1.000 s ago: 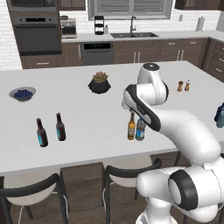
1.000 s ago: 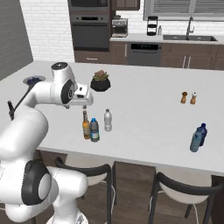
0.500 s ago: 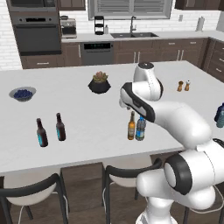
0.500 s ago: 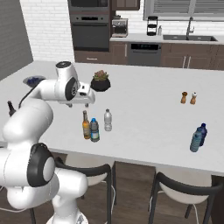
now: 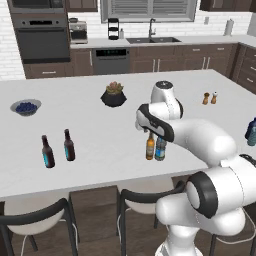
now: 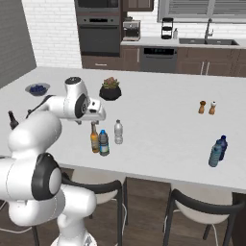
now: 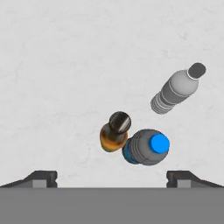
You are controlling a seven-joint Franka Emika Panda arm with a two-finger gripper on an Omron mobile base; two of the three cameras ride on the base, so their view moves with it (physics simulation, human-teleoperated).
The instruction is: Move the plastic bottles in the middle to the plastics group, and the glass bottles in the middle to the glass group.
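Three bottles stand together mid-counter: the slim amber glass bottle (image 5: 150, 146) (image 6: 94, 139) (image 7: 114, 132), a plastic bottle with a blue label (image 5: 160, 148) (image 6: 104, 143) (image 7: 146, 147) touching its side, and a pale plastic bottle (image 6: 118, 132) (image 7: 177, 89) a little apart. My gripper (image 5: 149, 132) (image 6: 93, 122) (image 7: 113, 177) hangs open just above the amber bottle's neck, holding nothing. The glass group (image 5: 58, 148), two dark brown bottles, stands far left. The plastics group (image 6: 217, 151) (image 5: 251, 131), blue-tinted bottles, stands far right.
A dark pot with a plant (image 5: 114, 94) (image 6: 110, 89) sits behind the middle bottles. A bowl of blueberries (image 5: 26, 106) is at the far left, two shakers (image 5: 209, 98) (image 6: 207, 107) at the back right. Stools (image 5: 145, 200) stand along the counter's near edge.
The arm has shifted its pose and the hand has settled a little lower over the amber bottle. The jaws stay open. No bottle has moved.
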